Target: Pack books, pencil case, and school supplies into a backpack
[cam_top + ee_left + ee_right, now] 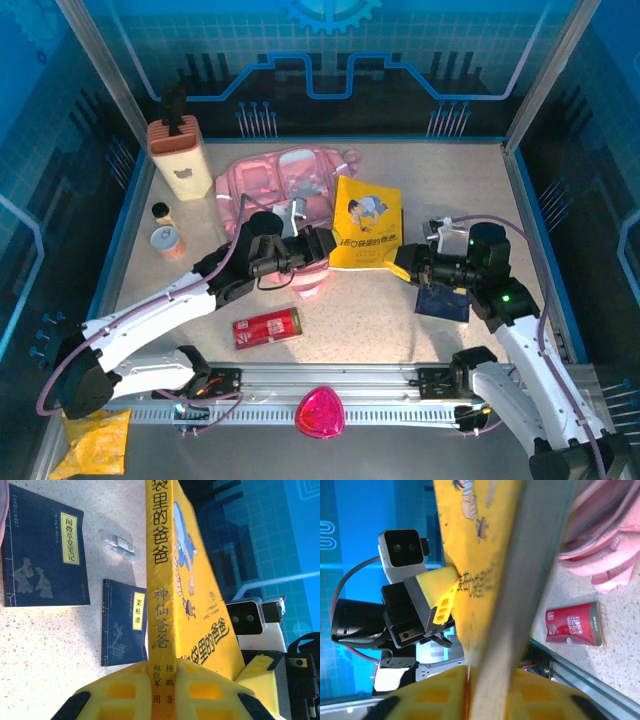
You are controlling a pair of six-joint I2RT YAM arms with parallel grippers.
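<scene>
The left hand and right hand both pinch the yellow book from opposite edges, holding it in the air right beside the backpack, likely steadying it to slide in edge-first. The pencil case lies flat on the table in front of the backpack.

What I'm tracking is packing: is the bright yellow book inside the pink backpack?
Out: left gripper and right gripper hold the book beside the backpack.
</scene>
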